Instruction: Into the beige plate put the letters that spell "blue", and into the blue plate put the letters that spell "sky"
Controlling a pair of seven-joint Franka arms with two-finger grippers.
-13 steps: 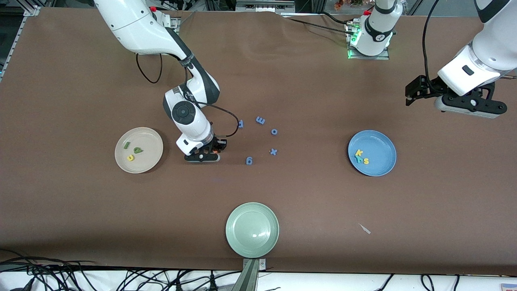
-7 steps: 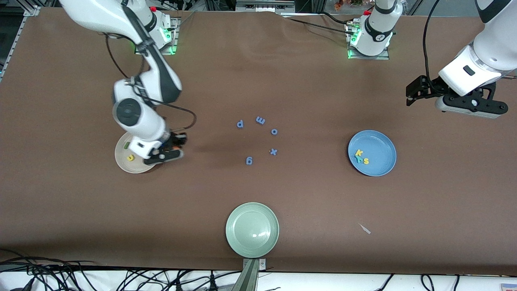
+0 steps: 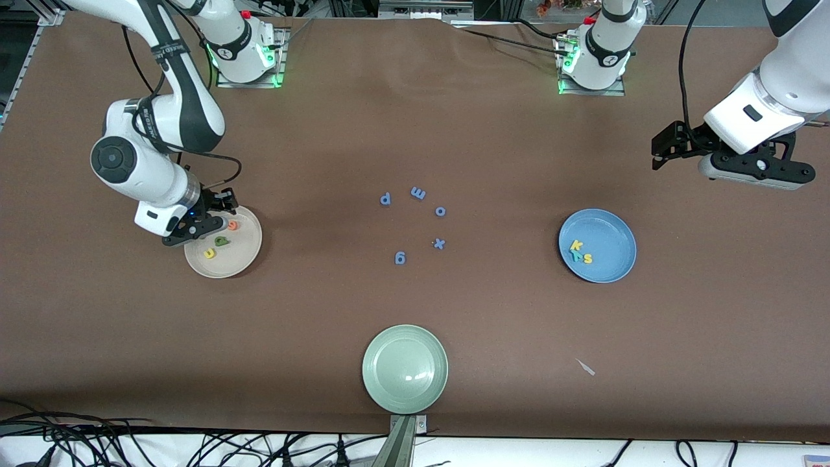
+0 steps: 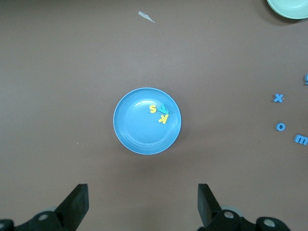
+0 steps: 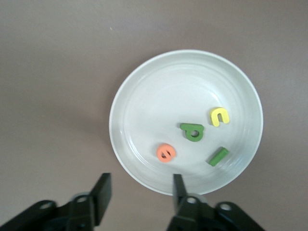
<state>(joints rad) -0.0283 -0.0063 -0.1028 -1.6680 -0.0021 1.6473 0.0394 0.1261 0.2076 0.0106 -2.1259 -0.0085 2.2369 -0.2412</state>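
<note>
The beige plate [image 3: 244, 250] [image 5: 154, 96] holds the orange e [image 3: 232, 225] [image 5: 166, 152], green b [image 3: 222, 242] [image 5: 193, 131] and yellow u [image 3: 209, 253] [image 5: 219, 116]. The green l [image 5: 218, 156] lies in it too, hidden in the front view. My right gripper [image 3: 196, 227] [image 5: 139, 186] hangs open over the plate's rim with nothing between its fingers. The blue plate [image 3: 611, 228] [image 4: 137, 127] holds the yellow s [image 3: 587, 259] [image 4: 153, 109], yellow k [image 3: 576, 245] [image 4: 163, 118] and teal y [image 3: 574, 254] [image 4: 164, 108]. My left gripper [image 3: 746, 170] [image 4: 143, 202] waits open in the air, off that plate.
Several darker blue letters lie mid-table: p [image 3: 385, 198], m [image 3: 418, 192], o [image 3: 440, 211], x [image 3: 439, 244] and a g [image 3: 400, 258]. A pale green plate [image 3: 405, 368] sits near the front edge. A small pale scrap [image 3: 585, 367] lies nearer the camera than the blue plate.
My right arm swung from mid-table to the beige plate and its gripper opened; the orange e now lies in the plate. The left arm has not moved.
</note>
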